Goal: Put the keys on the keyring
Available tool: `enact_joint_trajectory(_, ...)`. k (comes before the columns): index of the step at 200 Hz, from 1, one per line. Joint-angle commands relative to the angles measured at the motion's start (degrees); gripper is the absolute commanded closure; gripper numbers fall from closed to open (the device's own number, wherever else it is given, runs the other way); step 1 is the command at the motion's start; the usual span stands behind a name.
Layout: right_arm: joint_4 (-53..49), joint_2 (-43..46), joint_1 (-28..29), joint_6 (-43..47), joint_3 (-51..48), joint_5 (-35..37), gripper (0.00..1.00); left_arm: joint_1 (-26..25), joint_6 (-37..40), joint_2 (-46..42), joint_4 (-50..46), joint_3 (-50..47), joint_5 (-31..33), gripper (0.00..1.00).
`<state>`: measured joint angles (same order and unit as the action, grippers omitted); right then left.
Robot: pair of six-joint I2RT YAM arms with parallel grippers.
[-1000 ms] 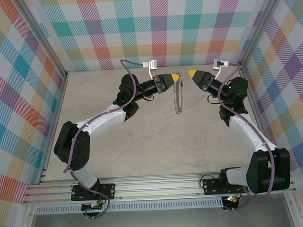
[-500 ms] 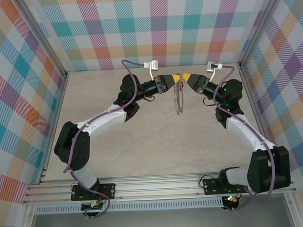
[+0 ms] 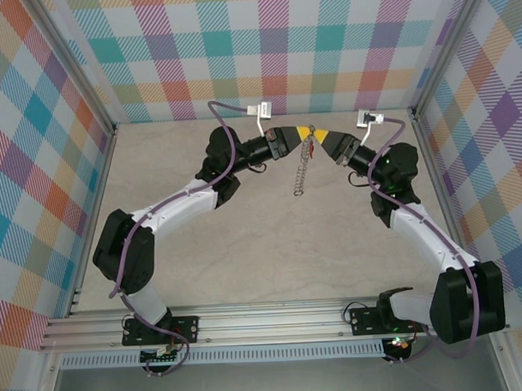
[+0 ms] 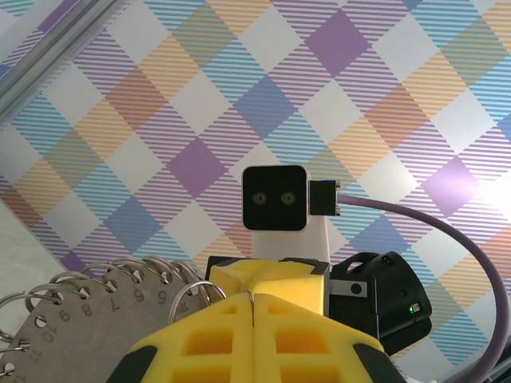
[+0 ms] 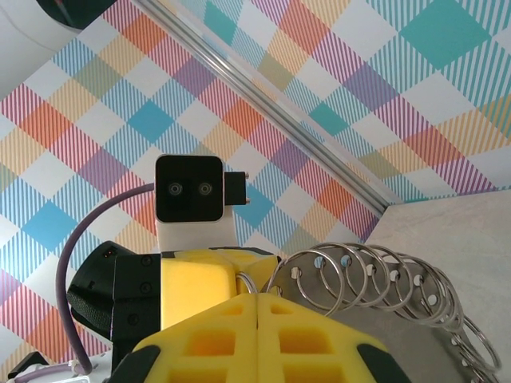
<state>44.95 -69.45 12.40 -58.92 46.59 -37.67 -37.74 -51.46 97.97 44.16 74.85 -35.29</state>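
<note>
Right hand [image 3: 318, 135] now tight on keyring [image 3: 303, 166]

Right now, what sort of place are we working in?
Probably a lab test booth: bright plaid-patterned walls, a silver aluminium frame rail along the near edge, and a pale marbled tabletop.

Left arm [image 3: 171, 207] and right arm [image 3: 421, 228]: white links, black joints, a purple cable [image 4: 423, 215] along each. Left end effector [image 3: 307, 132] and right end effector [image 3: 321, 135]: yellow, square cut-outs. Wrist cameras [image 4: 275, 198]: white block, black face, two lenses. Green light [image 4: 411, 308] on right arm. Bases [image 3: 184, 325]: black.
</note>
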Motion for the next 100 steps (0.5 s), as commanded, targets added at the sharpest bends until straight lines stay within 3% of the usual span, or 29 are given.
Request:
enact_joint_trajectory(1,-0.05,1.20,1.92,1.92,-0.72,-2.91,0.81,-0.74,-0.63,-0.17,4.97,2.89,-0.03,1.00)
enact_joint_trajectory(17,-0.11,1.07,1.92,2.05,-0.36,-2.66,0.77,-0.75,-0.59,-0.29,4.97,2.87,-0.13,1.00)
enact_joint_trajectory(67,-0.21,0.54,1.93,2.25,0.69,-2.11,0.76,-0.85,-0.57,-0.59,4.89,2.68,-0.51,1.00)
enact_joint_trajectory(100,-0.37,1.46,1.87,2.18,1.23,-2.92,0.54,-0.85,-0.30,-0.77,4.83,2.65,-0.55,1.00)
